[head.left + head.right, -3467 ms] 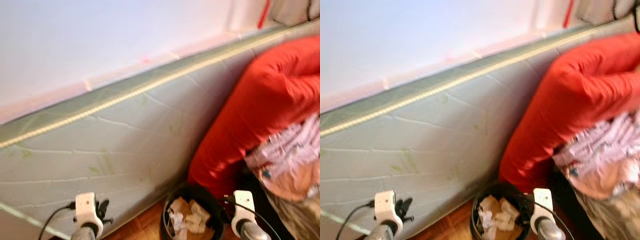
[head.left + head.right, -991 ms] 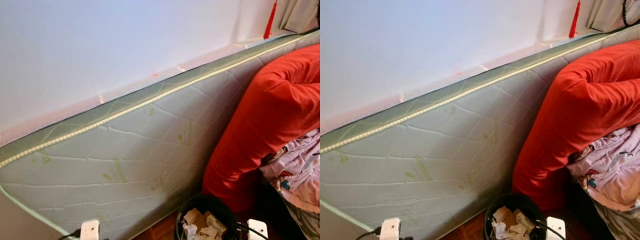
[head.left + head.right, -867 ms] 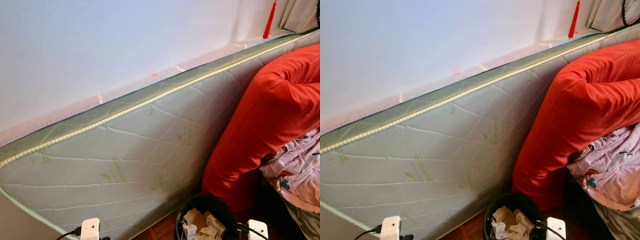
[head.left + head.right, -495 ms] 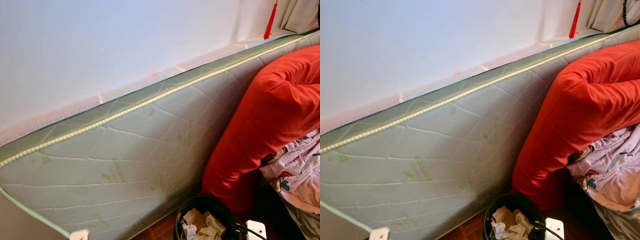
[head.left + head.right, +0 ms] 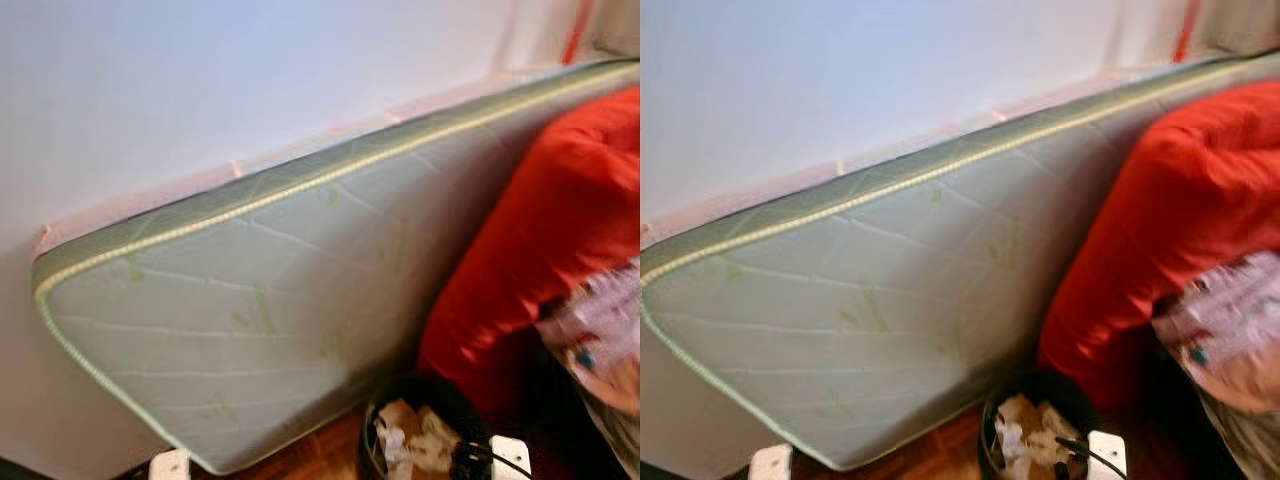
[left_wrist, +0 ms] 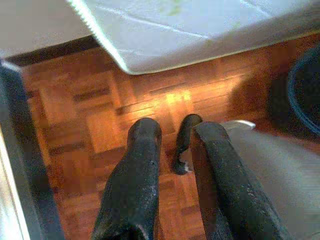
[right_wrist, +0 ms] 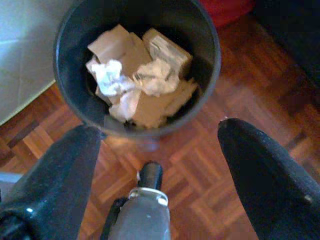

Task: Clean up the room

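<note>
Leaning against a white wall (image 5: 250, 70) is a big pale mattress (image 5: 270, 310) with a green edge and little green leaf marks, and its bottom edge sits on the brown wood floor (image 7: 200, 170). A big red pillow or cushion (image 5: 540, 240) is pushed up against the right end of the mattress, and some pink and white cloth (image 5: 1230, 330) is bunched up just beside it on the right. Down low, near the foot of the red cushion, stands a round black trash bin (image 7: 75, 100). It holds crumpled white paper (image 7: 150, 80) and bits of brown cardboard (image 7: 112, 47). The head views are a bit blurry. The right gripper (image 7: 157, 145) hangs just above the floor in front of the bin, and its two black fingers (image 7: 55, 180) are spread wide apart with nothing between them. In the right wrist view the bin sits right between and past the two fingers. The left gripper (image 6: 172, 135) hangs low over the wood floor, near the bottom left corner of the mattress. Its two black fingers (image 6: 135, 175) are close together with only a thin gap, and they hold nothing. A dark strip (image 6: 25, 150) runs along the floor at one side in that view. A blurry grey shape (image 6: 280, 165) sits beside the left fingers, and what it is cannot be told. White wrist parts of both arms peek up at the bottom of the head views, the left one (image 5: 170, 465) below the mattress and the right one (image 5: 510, 458) just beside the bin.
</note>
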Motion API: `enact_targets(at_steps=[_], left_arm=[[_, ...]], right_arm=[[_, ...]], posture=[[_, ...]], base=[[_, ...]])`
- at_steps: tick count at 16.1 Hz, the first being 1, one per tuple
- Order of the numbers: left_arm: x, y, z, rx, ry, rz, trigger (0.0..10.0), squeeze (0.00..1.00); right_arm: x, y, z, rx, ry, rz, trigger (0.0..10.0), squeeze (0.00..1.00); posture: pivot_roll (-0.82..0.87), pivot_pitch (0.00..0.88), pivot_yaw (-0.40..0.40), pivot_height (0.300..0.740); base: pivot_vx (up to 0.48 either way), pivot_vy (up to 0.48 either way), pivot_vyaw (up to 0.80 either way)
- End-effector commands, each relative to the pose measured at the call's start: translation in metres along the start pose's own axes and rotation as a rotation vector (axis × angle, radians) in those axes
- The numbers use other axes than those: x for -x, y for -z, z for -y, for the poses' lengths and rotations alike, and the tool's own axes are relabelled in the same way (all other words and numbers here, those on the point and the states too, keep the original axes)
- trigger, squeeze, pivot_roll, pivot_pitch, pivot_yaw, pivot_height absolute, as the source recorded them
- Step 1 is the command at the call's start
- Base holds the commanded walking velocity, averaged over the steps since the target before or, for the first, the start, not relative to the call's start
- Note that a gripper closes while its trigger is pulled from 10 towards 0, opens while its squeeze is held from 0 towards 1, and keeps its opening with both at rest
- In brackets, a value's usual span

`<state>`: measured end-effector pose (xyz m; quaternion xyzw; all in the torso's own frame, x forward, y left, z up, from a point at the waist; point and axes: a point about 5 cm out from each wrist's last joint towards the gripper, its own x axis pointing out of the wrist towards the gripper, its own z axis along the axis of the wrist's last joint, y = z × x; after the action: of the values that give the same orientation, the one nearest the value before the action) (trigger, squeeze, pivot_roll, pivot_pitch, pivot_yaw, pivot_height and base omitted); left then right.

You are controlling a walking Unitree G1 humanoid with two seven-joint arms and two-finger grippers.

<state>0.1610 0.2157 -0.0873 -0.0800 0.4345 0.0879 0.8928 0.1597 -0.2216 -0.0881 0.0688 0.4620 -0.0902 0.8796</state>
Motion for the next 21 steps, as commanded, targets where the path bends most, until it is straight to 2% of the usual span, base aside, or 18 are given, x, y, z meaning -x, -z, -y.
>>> enact_targets(at_steps=[1,5,12,14,21], left_arm=[[0.0,0.001,-0.001,-0.009,-0.011,-0.016,10.0,0.0],[-0.001,0.001,0.004,-0.008,-0.013,-0.015,10.0,0.0],[0.003,0.005,-0.01,-0.002,-0.025,-0.012,10.0,0.0],[0.004,0.007,-0.012,-0.027,-0.021,-0.018,10.0,0.0],[0.006,0.015,-0.011,-0.035,-0.016,-0.032,10.0,0.0]], right_arm=[[0.0,0.003,-0.001,0.004,-0.005,-0.012,10.0,0.0],[0.001,0.004,-0.001,0.007,-0.006,-0.015,10.0,0.0],[0.001,0.003,0.0,0.016,-0.009,-0.013,10.0,0.0],[0.001,0.003,0.0,0.011,-0.007,-0.013,10.0,0.0],[0.001,0.004,0.003,0.031,-0.011,-0.019,10.0,0.0]], posture=[[0.03,0.0,0.076,0.74],[0.03,0.0,0.074,0.74],[0.03,0.0,0.064,0.74],[0.03,0.0,0.065,0.74],[0.04,0.0,0.046,0.74]], base=[[-0.277,0.0,0.0],[-0.199,0.0,0.0],[0.0,0.0,0.0],[0.0,0.0,0.0],[0.0,-0.332,-0.32]])
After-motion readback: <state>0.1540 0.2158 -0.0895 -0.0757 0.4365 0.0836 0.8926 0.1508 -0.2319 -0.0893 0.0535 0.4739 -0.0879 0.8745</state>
